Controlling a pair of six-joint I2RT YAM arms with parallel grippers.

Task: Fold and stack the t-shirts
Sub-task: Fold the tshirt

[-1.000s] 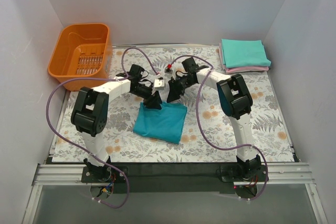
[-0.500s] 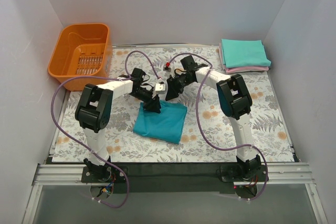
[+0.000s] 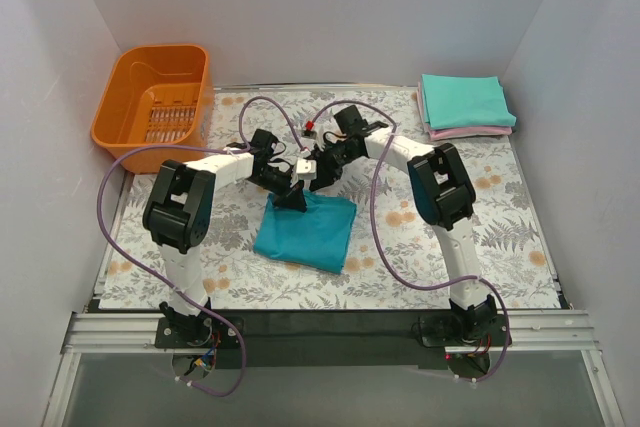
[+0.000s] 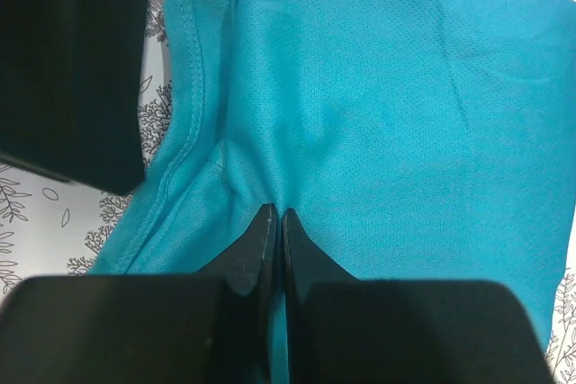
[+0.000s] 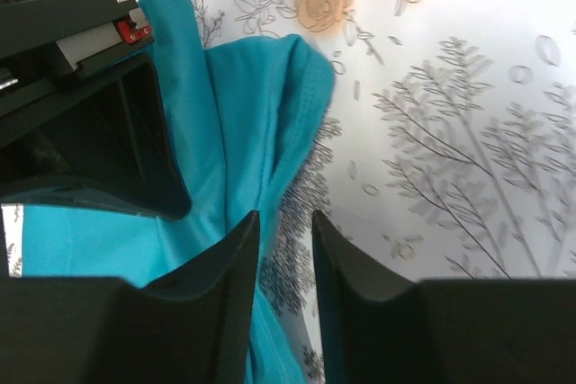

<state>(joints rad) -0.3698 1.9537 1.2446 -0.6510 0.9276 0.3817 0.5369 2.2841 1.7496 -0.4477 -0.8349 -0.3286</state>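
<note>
Table [image 3: 500,237], flowered cloth cover. Blue shirt [image 3: 310,237] folded, flat at mid-table, just beyond arm bases. Left claw [image 3: 293,197] at shirt's far-left edge, tips pressed together, pinching small pucker of blue cloth. Right claw [image 3: 318,177] just beside it, over shirt's far edge; fingers narrowly spread, bunched cloth corner running in beside left finger, not clamped. Far right corner: mint shirt [image 3: 465,100] folded, stacked on pink shirt [image 3: 472,133]. Far left: orange basket [image 3: 155,87].
</note>
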